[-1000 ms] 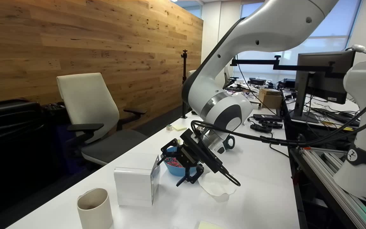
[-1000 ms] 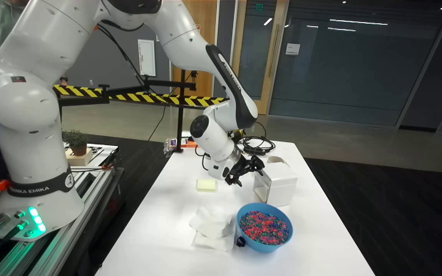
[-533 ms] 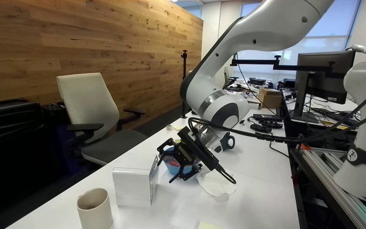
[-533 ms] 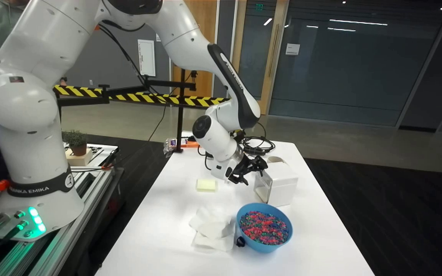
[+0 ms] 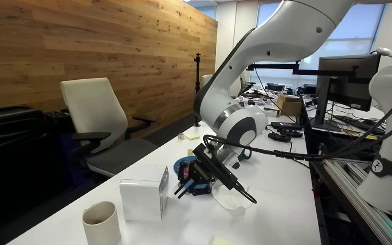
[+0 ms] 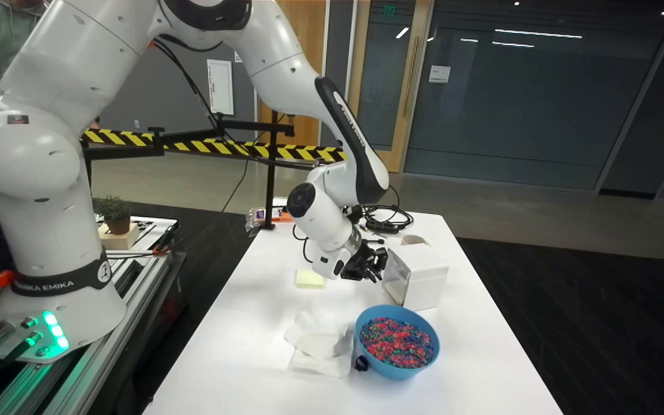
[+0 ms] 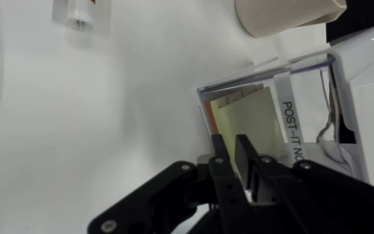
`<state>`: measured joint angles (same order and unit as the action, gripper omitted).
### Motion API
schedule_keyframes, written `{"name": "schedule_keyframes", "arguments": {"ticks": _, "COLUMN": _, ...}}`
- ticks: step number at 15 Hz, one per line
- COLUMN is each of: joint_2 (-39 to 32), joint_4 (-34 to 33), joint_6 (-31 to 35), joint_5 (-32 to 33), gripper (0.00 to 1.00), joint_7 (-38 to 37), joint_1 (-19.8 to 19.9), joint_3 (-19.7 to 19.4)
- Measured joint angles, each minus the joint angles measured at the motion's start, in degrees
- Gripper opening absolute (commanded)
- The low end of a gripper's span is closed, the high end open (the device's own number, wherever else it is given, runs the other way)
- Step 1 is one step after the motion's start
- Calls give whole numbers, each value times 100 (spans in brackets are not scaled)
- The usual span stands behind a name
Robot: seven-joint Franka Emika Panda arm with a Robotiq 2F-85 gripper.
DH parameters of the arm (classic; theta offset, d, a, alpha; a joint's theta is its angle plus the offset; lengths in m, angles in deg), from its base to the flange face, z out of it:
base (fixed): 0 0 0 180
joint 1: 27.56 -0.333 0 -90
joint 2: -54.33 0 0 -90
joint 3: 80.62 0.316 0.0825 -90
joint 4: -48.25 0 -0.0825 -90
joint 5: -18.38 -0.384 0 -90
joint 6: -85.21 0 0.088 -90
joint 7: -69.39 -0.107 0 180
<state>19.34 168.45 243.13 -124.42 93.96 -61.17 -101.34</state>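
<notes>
Place: an office with a robotics lab set up in it
Seating: high-backed office chair by a wood-panelled wall
Screen: desktop monitor on a black stand
Stationery: sticky notes in a holder labelled POST-IT
Lab gear: Franka arm on metal rails, yellow-black barrier tape
Backdrop: glass wall

Flat yellow paper notes sit in the boxy white plastic holder, which in an exterior view stands behind the round blue plastic bowl.

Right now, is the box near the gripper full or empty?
Not empty: the wrist view shows yellow notes inside the box. Cannot tell if full.
</notes>
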Motion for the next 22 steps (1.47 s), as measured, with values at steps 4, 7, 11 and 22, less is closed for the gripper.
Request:
{"name": "schedule_keyframes", "arguments": {"ticks": 4, "joint_2": -8, "joint_4": 0, "joint_6": -7, "joint_5": 8, "gripper": 56, "joint_7": 58, "joint_1": 69, "joint_3": 69}}
{"name": "schedule_keyframes", "arguments": {"ticks": 7, "joint_2": 46, "joint_4": 0, "joint_6": -95, "joint_5": 4, "gripper": 76, "joint_7": 58, "joint_1": 50, "joint_3": 63}}
{"name": "schedule_keyframes", "arguments": {"ticks": 11, "joint_2": 180, "joint_4": 0, "joint_6": -134, "joint_5": -6, "gripper": 100, "joint_7": 86, "joint_1": 72, "joint_3": 109}}
{"name": "schedule_keyframes", "arguments": {"ticks": 22, "joint_2": 325, "joint_4": 124, "joint_6": -149, "joint_5": -14, "gripper": 100, "joint_7": 87, "joint_1": 43, "joint_3": 42}}
